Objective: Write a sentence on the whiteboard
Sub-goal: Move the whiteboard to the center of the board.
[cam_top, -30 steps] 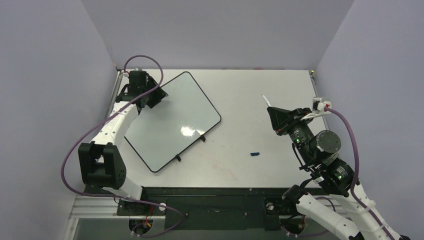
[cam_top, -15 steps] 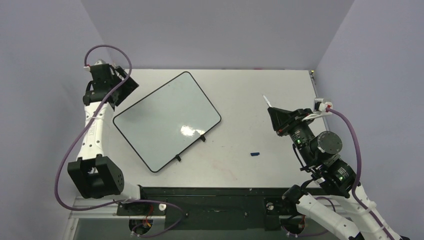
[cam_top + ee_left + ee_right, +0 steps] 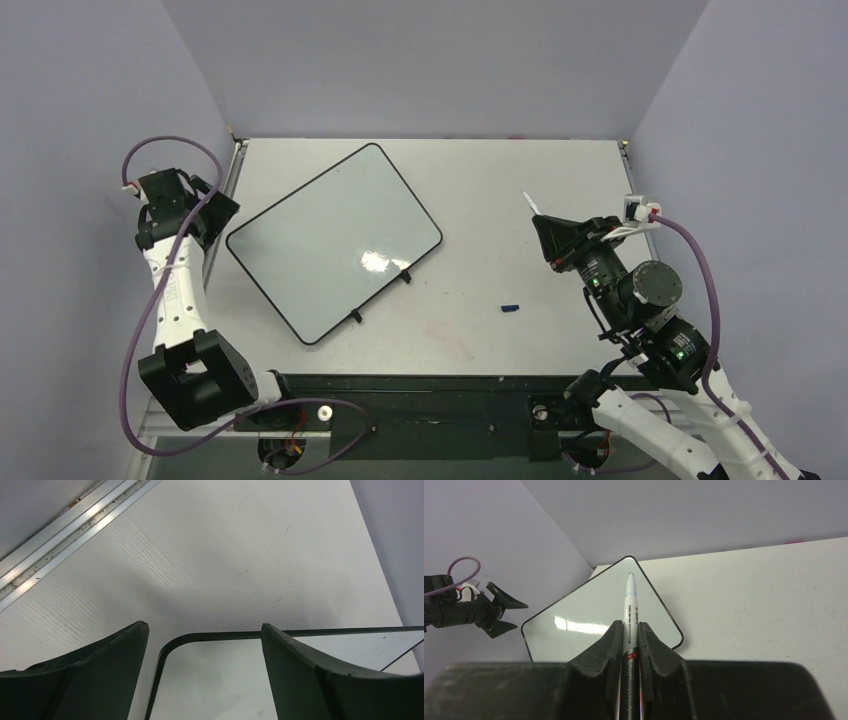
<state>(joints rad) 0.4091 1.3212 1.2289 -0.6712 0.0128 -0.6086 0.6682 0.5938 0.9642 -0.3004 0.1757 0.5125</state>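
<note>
The whiteboard (image 3: 335, 240) lies turned at an angle on the table's left half, glossy white with a thin black rim. The sentence is out of view: the board's face shows no writing. My left gripper (image 3: 222, 222) hovers just off the board's left corner, open and holding nothing. In the left wrist view its jaws (image 3: 205, 627) stand wide over the rounded board corner (image 3: 165, 652). My right gripper (image 3: 629, 625) is shut on a white marker (image 3: 630, 600), uncapped tip forward, held in the air to the right of the board (image 3: 594, 615). From above the marker (image 3: 531, 201) sticks out of the right gripper (image 3: 542, 222).
A small blue marker cap (image 3: 511, 308) lies on the table between the board and the right arm. Two small black feet (image 3: 406, 275) poke out at the board's near edge. An aluminium rail (image 3: 60, 527) runs along the table's left edge, and purple walls close in on three sides.
My left arm has swung from the board's far-left edge back to the left and nearer, and its jaws have opened. The board, the right arm and the marker have stayed put.
</note>
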